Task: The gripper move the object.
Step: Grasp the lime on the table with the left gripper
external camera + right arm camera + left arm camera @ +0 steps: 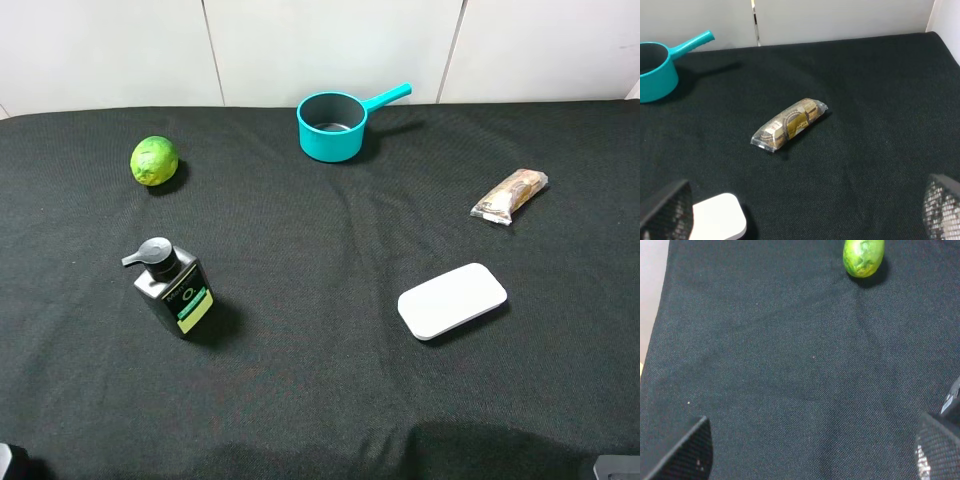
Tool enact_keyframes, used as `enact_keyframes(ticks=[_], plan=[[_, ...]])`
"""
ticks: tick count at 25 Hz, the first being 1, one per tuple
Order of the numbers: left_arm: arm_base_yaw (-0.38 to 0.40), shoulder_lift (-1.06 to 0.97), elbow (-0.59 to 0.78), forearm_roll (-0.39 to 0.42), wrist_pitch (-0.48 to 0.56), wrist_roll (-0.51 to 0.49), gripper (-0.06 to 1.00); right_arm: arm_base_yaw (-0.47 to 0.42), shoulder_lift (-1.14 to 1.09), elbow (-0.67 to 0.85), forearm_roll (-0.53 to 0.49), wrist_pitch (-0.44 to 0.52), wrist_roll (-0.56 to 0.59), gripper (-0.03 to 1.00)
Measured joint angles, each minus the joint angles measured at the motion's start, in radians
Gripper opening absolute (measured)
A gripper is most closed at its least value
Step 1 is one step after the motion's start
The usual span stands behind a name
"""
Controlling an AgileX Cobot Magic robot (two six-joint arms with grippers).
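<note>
Your left pincer (812,455) stood spread and empty, well short of the lime (863,257); you needed to centre it before closing.

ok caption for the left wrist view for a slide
Open left gripper, holding nothing, faces a lime lying on black cloth.

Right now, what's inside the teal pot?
From the high view, the teal pot shows only its own bare greyish floor and inner wall. Its near wall hides a strip of that floor, so something small there can't be ruled out.
</note>
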Motion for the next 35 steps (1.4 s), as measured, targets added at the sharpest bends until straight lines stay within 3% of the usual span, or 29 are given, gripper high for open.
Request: enact_keyframes(ticks=[35], plan=[[0.0,0.0,0.0,0.0,0.0,0.0,0.8,0.0,0.0,0.0,0.0,0.0,0.0,0.69]])
